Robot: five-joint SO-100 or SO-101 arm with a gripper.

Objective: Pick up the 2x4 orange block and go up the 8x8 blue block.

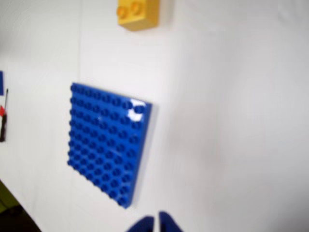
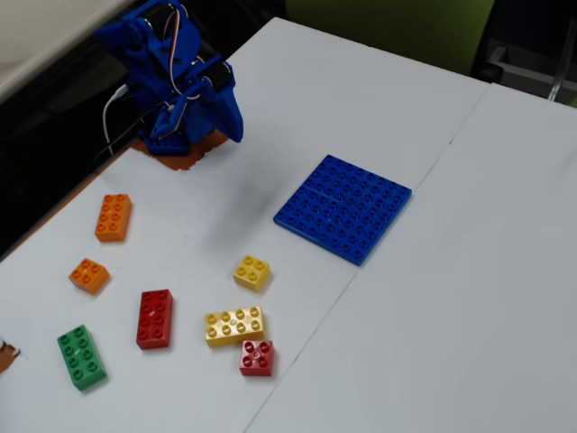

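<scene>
The 2x4 orange block (image 2: 114, 217) lies flat on the white table at the left in the fixed view; it is out of the wrist view. The 8x8 blue block (image 2: 343, 207) lies flat near the table's middle and fills the left centre of the wrist view (image 1: 108, 140). My blue gripper (image 2: 236, 135) hangs folded near the arm's base at the top left, well apart from both. In the wrist view its fingertips (image 1: 157, 223) show at the bottom edge, nearly touching, with nothing between them.
Near the front left lie a small orange 2x2 brick (image 2: 89, 274), a red 2x4 (image 2: 154, 317), a green 2x4 (image 2: 82, 357), a yellow 2x4 (image 2: 234, 325), a red 2x2 (image 2: 257, 357) and a yellow 2x2 (image 2: 251, 271). A yellow brick (image 1: 138, 13) shows at the wrist view's top.
</scene>
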